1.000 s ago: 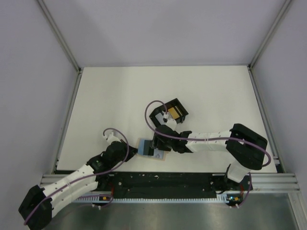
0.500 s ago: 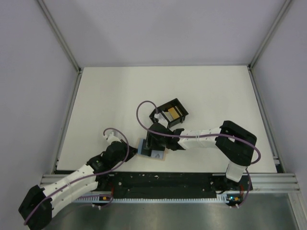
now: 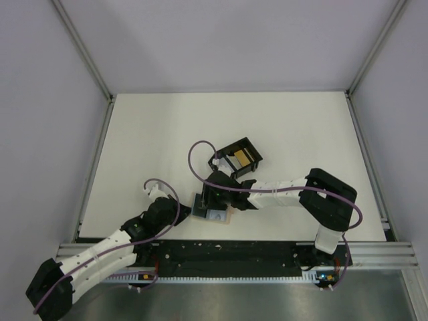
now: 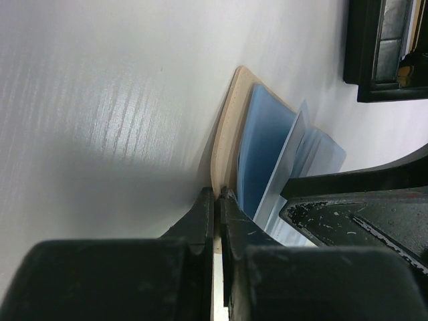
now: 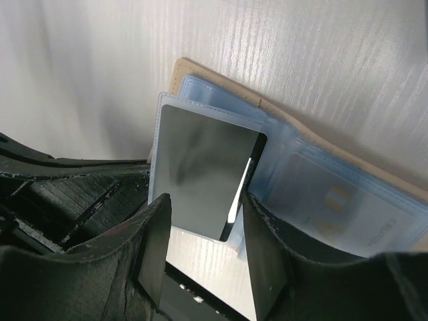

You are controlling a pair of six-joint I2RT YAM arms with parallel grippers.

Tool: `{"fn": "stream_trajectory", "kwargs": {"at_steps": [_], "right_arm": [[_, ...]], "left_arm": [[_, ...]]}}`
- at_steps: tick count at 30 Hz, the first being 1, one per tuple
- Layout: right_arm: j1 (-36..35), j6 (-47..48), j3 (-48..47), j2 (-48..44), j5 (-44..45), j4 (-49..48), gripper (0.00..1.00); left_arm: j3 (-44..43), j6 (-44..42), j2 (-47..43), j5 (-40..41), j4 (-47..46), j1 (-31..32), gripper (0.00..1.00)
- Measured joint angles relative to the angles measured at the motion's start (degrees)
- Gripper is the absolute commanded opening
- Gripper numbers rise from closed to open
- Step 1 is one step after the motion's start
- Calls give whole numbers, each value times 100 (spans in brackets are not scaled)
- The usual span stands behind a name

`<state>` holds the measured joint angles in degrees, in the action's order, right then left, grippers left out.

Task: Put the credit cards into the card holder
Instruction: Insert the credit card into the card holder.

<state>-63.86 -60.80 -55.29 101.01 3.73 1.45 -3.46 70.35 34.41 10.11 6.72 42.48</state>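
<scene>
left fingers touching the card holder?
Touching. Left wrist view: left gripper fingers pinch the card holder's tan edge, no gap.

Count: 1 tan card holder (image 4: 227, 127), 1 black tray (image 4: 361, 47). Of credit cards, 3 resolved: one grey card (image 5: 204, 170), one pale card (image 5: 334, 204) in a clear pocket, one yellow-orange card (image 3: 243, 157) in the tray. Any further cards in the tray are too small to count.

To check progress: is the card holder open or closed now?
Open. The card holder lies spread on the table, its blue inner pockets exposed, while the left gripper pinches its tan edge.
</scene>
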Motion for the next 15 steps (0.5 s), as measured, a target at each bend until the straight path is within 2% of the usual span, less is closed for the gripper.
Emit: {"fn": "stream_trajectory", "kwargs": {"at_steps": [8, 11, 15], "right_arm": [[-7, 345, 13, -107, 190, 70, 51], [-11, 649, 17, -516, 476, 310, 51], [2, 984, 44, -1270, 931, 651, 52]], "left_arm": [[0, -59, -7, 2, 20, 0, 0], [-96, -299, -17, 7, 179, 0, 0], [-658, -887, -2, -2, 625, 0, 2]]}}
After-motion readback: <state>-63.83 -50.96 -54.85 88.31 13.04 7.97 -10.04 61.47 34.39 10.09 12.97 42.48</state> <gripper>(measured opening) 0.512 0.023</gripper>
